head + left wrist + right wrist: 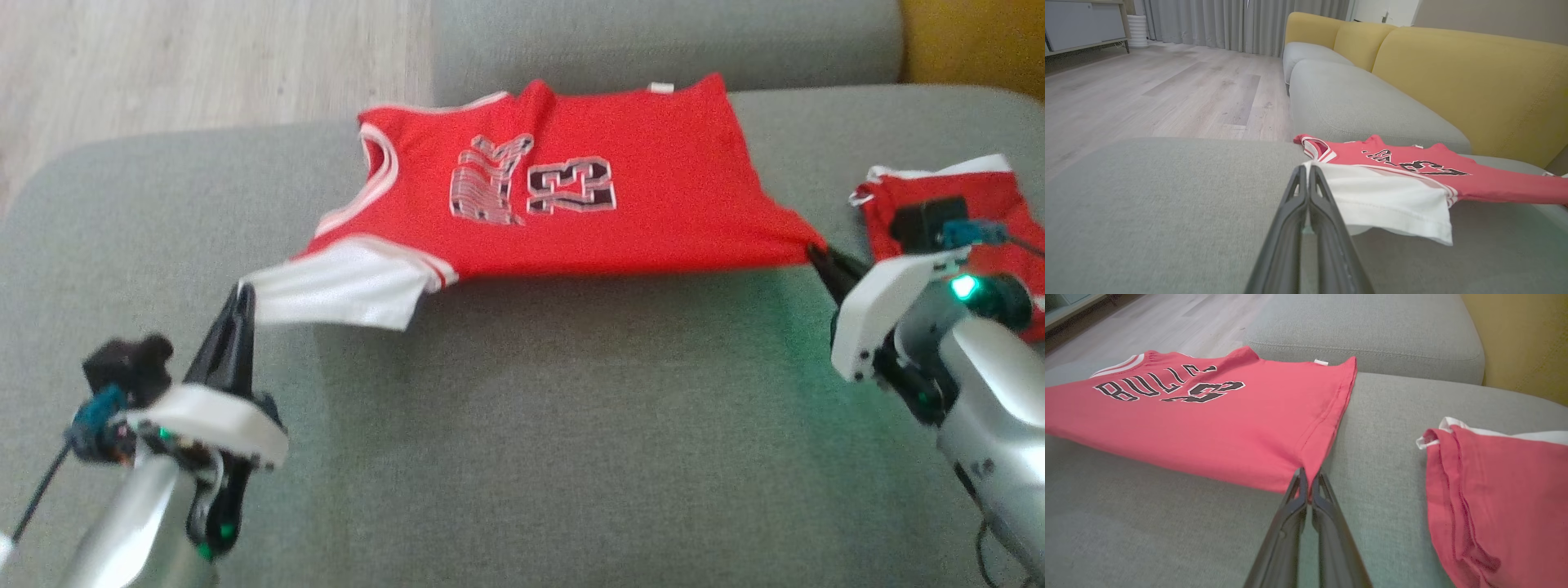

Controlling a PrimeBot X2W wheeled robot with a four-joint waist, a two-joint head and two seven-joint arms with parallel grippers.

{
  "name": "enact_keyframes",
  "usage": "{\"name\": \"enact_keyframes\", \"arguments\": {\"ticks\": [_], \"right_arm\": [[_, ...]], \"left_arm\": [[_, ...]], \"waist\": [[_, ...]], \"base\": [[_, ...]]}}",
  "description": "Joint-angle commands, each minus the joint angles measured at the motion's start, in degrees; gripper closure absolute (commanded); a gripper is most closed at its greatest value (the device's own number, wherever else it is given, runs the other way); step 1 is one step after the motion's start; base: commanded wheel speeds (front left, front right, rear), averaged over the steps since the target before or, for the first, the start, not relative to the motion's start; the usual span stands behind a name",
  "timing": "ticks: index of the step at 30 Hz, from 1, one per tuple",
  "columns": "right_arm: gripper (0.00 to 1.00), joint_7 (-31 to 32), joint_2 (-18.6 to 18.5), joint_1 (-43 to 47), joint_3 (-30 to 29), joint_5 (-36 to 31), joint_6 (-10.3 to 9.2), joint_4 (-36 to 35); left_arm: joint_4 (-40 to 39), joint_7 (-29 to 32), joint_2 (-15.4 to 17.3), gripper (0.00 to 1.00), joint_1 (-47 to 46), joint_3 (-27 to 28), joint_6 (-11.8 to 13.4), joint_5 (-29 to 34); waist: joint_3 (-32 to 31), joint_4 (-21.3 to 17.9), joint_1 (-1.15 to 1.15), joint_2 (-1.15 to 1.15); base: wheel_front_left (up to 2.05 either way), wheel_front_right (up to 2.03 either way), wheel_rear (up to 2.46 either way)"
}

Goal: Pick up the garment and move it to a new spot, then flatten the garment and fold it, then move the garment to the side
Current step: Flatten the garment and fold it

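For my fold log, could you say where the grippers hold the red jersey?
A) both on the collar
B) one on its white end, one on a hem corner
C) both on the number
B: left gripper pinches the white end of the jersey, right gripper a hem corner.

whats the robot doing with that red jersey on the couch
The robot holds the red jersey by two corners: left gripper shut on its white end, right gripper shut on the red hem corner. It is stretched between them, near edge lifted off the grey sofa cushion, far edge resting on it, not yet folded. A second red garment lies folded at the right.
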Motion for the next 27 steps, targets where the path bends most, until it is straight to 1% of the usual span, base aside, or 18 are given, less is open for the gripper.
{"name": "enact_keyframes", "arguments": {"ticks": [1,8,18,23,27], "right_arm": [[1.0,0.4,-2.0,0.5,0.8,1.0,0.21,-2.1],[1.0,3.4,-5.7,6.1,3.1,5.5,0.21,-7.2],[1.0,7.8,-10.4,14.2,2.5,9.6,0.21,-15.2],[1.0,7.9,-11.3,16.0,0.5,9.7,0.21,-18.0],[1.0,8.3,-11.0,16.4,-1.5,8.4,0.21,-19.6]], "left_arm": [[-2.9,0.2,2.9,1.0,-0.5,2.4,0.8,-0.4],[-12.9,1.7,4.8,1.0,9.7,2.6,5.2,-0.2],[-26.6,3.0,6.4,1.0,22.6,3.0,11.3,0.2],[-30.7,3.8,6.8,1.0,24.5,3.1,12.9,0.3],[-32.3,4.6,7.5,1.0,23.5,3.6,13.5,0.5]], "waist": [[-1.8,-0.6,0.01,0.0],[-5.1,-1.5,0.01,0.0],[-7.4,-1.6,0.01,0.0],[-7.5,-1.6,0.01,0.0],[-6.7,-1.7,0.01,0.0]], "base": [[0.0,0.0,0.0],[0.0,0.0,0.0],[0.0,0.0,0.0],[0.0,0.0,0.0],[0.0,0.0,0.0]]}}
